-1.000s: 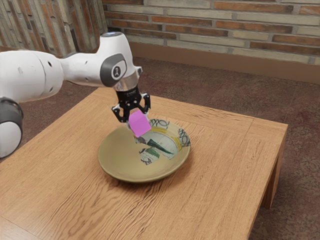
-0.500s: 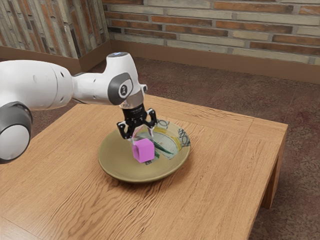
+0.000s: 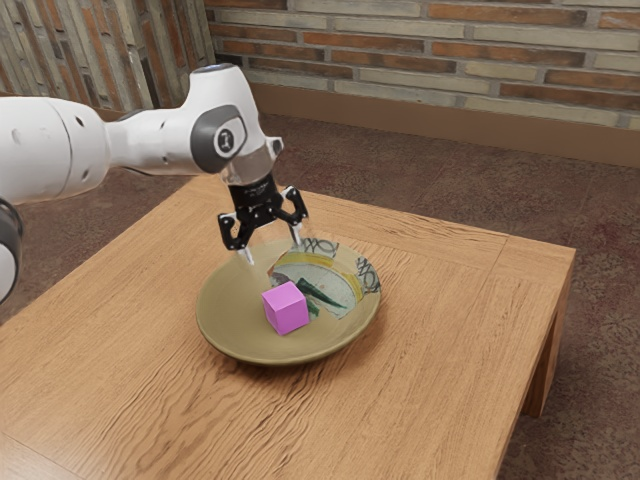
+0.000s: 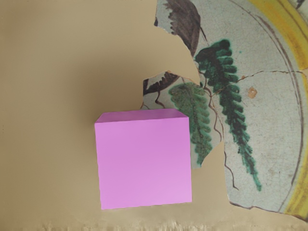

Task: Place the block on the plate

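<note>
Clearly, the pink block [image 3: 286, 308] is sitting on the plate [image 3: 235, 320], flat on one face and close to the middle of the dish, well inside the rim all round. Above it, the end effector [image 3: 273, 250] hangs with its two fingers spread wide, gripping nothing, their tips apart from the block and higher than it. From where I'm standing, the white arm [image 3: 165, 140] reaches in from the exterior view's left, over the wooden tabletop [image 3: 455, 340]. The plate rests near the far edge of that tabletop, a strip of bare wood between them, and well apart from the corner at the exterior view's right. In the wrist view, the block stands on the plain tan glaze, right beside a painted patch with green fern-like leaves [image 4: 231, 101]; a yellow band [image 4: 288, 29] curves beyond them. Behind everything, a brick wall [image 3: 450, 60] rises from a dark reddish-brown floor [image 3: 450, 185].
</note>
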Robot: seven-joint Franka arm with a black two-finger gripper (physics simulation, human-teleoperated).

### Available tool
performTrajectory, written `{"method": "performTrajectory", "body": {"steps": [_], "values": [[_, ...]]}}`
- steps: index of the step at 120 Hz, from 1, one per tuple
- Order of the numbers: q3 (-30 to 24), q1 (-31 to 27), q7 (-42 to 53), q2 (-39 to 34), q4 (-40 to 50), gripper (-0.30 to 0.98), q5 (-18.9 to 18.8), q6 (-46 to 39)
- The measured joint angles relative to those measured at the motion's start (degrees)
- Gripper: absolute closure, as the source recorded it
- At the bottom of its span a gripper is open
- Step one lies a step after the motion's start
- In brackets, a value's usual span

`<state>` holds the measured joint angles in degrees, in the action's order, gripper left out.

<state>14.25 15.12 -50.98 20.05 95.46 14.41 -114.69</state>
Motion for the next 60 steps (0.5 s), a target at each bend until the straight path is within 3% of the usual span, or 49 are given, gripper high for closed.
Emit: {"method": "performTrajectory", "body": {"steps": [40, 60], "values": [[-0.52, 0.04, 17.20, -15.15, -1.83, 0.00, -1.50, 15.62], [-0.05, -0.25, 25.26, -17.88, -7.52, 0.00, -2.17, 25.61]]}}
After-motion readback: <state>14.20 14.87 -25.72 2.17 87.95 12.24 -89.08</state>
